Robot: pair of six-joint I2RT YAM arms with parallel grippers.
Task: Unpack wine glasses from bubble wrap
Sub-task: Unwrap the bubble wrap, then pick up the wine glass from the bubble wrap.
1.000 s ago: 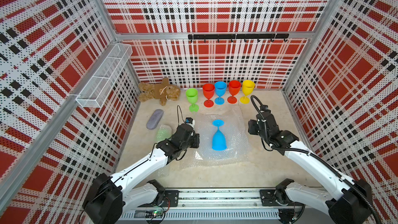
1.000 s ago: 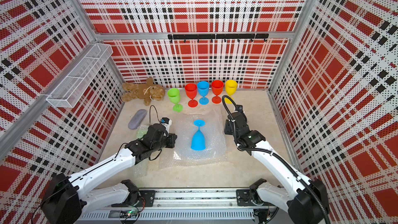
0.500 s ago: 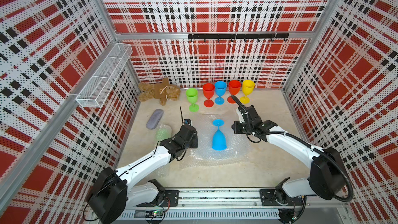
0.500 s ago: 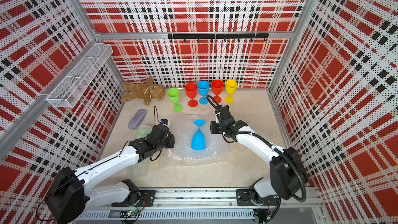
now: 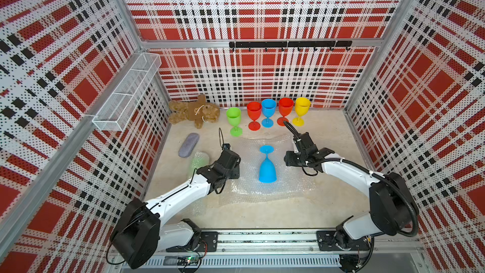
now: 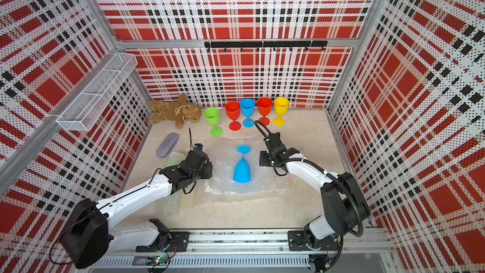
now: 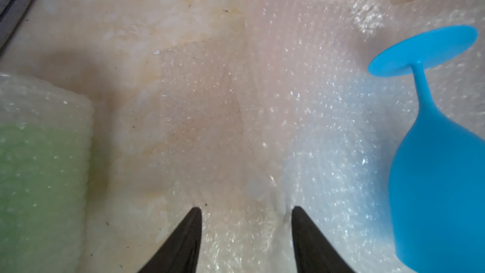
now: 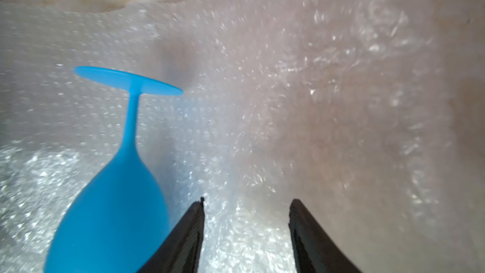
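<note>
- Lying on its side near the middle of the tabletop (image 5: 262, 214), the loose blue goblet (image 5: 267, 172) is resting on the flattened bubble wrap sheet (image 5: 288, 187), its foot pointing toward the back edge.
- The left gripper (image 7: 246, 208) is sitting over the sheet's left edge, its fingers (image 7: 183, 240) standing apart with nothing clamped between them.
- The right gripper (image 8: 246, 202) is hanging just right of the goblet's bowl, its fingers likewise apart and gripping nothing.
- A wrapped green goblet (image 5: 199, 160) is lying near the left edge, just beside the grey pouch (image 5: 188, 145).
- A row of five goblets (image 5: 268, 110) is standing along the back edge, with the teddy bear (image 5: 195, 112) occupying the back left corner.
</note>
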